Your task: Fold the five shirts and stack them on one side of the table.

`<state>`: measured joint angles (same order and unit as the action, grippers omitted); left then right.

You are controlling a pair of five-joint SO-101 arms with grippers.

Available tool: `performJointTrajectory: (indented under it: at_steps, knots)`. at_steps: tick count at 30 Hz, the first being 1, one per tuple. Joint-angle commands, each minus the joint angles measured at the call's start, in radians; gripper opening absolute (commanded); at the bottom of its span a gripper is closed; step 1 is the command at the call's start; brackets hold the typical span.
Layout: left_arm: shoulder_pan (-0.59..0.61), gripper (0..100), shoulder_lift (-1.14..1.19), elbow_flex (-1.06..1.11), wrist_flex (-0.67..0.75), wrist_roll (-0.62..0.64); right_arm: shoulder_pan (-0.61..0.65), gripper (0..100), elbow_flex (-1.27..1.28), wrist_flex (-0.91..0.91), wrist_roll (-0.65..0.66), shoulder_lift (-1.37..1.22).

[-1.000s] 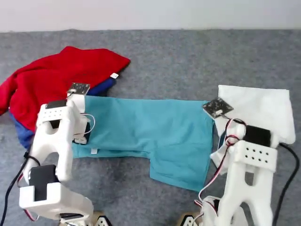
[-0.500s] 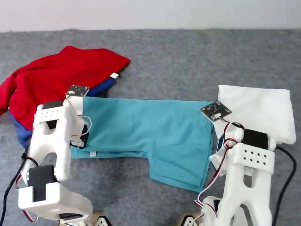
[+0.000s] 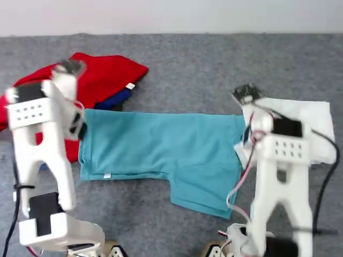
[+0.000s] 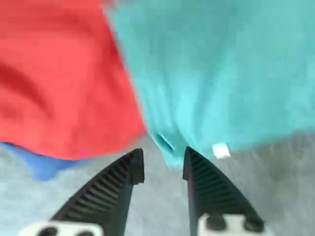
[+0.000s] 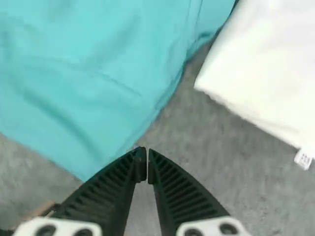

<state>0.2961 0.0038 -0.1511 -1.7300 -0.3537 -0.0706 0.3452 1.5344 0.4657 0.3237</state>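
5 shirts are what you can count on the grey table [image 3: 214, 64]: a teal shirt [image 3: 161, 150] spread flat across the middle, a red shirt [image 3: 107, 75] bunched at the far left w/ a blue and a black shirt [image 3: 117, 99] poking out from under it, and a white shirt [image 3: 317, 115] folded into a neat rectangle on the right. That white one most likely marks your stack side, so it sits out of the work zone. The teal one lies centred, prob. so each arm gets 1 end of it. Its right end has a flap sticking out toward the arm bases, so I'd judge the fold as only partly done. Your left gripper [image 4: 162, 157] hangs over the line where the teal hem meets the red cloth, claw released, tips apart w/ nothing between them. The small white label [image 4: 220, 150] on the teal hem lies just beside it. Your right gripper [image 5: 142, 158] is clenched tip to tip on nothing, above the teal shirt's edge, w/ a strip of bare grey between that edge and the white shirt. For a next fold you'd need that right claw opened 1st. On the left, watch that you pinch teal only; the red cloth touches it there and could come along.
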Motion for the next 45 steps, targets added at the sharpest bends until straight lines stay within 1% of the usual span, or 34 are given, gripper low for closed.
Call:
performJointTrajectory:
  at_steps: [1, 3, 5, 8, 10, 12, 14, 15, 17, 20, 23, 28, 34, 37, 41, 45]
  knots:
    - [-0.049, 14, -0.046, -0.162, -0.002, 0.146, 0.062, 0.9, -0.226, 0.013, -0.058, -0.174]
    - [-0.117, 14, -0.044, -0.151, 0.064, 0.269, 0.096, 0.9, -0.331, 0.013, -0.087, -0.28]
    - [-0.172, 14, -0.029, -0.088, 0.164, 0.358, 0.125, 0.9, -0.434, 0.013, -0.109, -0.39]
    - [-0.215, 8, 0.072, 0.039, 0.321, 0.422, 0.154, 0.9, -0.572, 0.013, -0.127, -0.539]
    - [-0.222, 2, 0.183, 0.113, 0.417, 0.445, 0.156, 0.9, -0.652, 0.013, -0.152, -0.624]
    - [-0.201, 2, 0.313, 0.154, 0.503, 0.48, 0.151, 0.9, -0.71, 0.005, -0.186, -0.699]
    - [-0.158, 1, 0.431, 0.153, 0.534, 0.531, 0.145, 0.9, -0.735, -0.021, -0.201, -0.773]
    - [-0.138, 1, 0.477, 0.142, 0.539, 0.56, 0.134, 0.9, -0.74, -0.039, -0.199, -0.808]
    - [-0.11, 1, 0.496, 0.099, 0.508, 0.594, 0.107, 0.9, -0.74, -0.082, -0.199, -0.871]
    - [-0.104, 1, 0.477, 0.087, 0.525, 0.597, 0.054, 0.9, -0.74, -0.136, -0.198, -0.938]
    - [-0.106, 1, 0.476, 0.087, 0.529, 0.594, 0.044, 0.9, -0.74, -0.137, -0.196, -0.949]
    - [-0.121, 1, 0.419, 0.085, 0.506, 0.508, 0.07, 0.9, -0.786, -0.061, -0.195, -0.897]
    - [-0.11, 1, 0.196, 0.084, 0.485, 0.44, 0.124, 0.9, -0.858, 0.03, -0.095, -0.771]
    - [-0.057, 4, 0.14, 0.082, 0.48, 0.443, 0.14, 0.9, -0.858, 0.03, -0.091, -0.733]
    - [0.055, 14, 0.15, 0.087, 0.4, 0.443, 0.145, 0.9, -0.856, 0.028, -0.095, -0.733]
    - [0.18, 17, 0.207, 0.087, 0.319, 0.468, 0.147, 0.9, -0.856, 0.024, -0.095, -0.733]
